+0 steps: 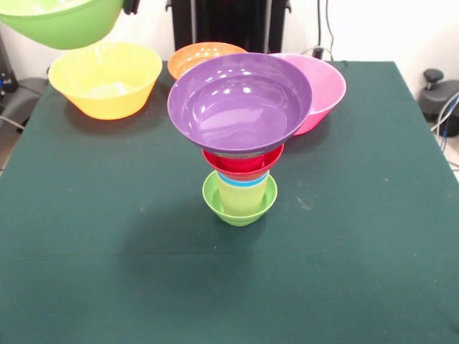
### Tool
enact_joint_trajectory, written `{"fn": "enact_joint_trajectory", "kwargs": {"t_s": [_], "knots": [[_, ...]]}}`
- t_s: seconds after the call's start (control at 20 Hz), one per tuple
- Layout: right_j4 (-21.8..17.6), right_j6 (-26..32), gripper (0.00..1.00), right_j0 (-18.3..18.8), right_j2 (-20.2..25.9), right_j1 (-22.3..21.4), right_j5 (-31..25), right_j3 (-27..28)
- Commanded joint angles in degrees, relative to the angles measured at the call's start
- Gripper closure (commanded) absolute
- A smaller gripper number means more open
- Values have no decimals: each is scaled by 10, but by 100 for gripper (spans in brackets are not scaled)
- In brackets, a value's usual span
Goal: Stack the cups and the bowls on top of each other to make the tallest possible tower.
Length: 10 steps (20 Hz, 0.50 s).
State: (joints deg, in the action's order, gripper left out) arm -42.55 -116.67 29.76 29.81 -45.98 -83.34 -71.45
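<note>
The tower stands mid-table. Its base is the small lime-green bowl (pixel 240 208). In it sits the pale yellow cup (pixel 242 193), then the blue cup's rim (pixel 244 180), the small red bowl (pixel 242 160) and the wide purple bowl (pixel 240 100) on top, tilted slightly. The red cup is hidden. The large green bowl (pixel 61 21) hangs in the air at the top left edge. A dark bit of the gripper (pixel 131 6) shows at its right rim, holding it. The large yellow bowl (pixel 105 79), orange bowl (pixel 204 52) and pink bowl (pixel 326 86) sit at the far side.
The dark green tablecloth (pixel 107 251) covers the table. The robot's black pedestal (pixel 229 21) stands behind the orange bowl. Cables and dark gear (pixel 439 97) lie off the table's right edge.
</note>
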Motion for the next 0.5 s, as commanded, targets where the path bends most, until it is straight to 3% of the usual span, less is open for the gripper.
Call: {"fn": "enact_joint_trajectory", "kwargs": {"t_s": [0.05,0.5], "knots": [[8,79,100,-29,0,37,-51,13],[32,37,100,-45,-12,44,-30,1]]}}
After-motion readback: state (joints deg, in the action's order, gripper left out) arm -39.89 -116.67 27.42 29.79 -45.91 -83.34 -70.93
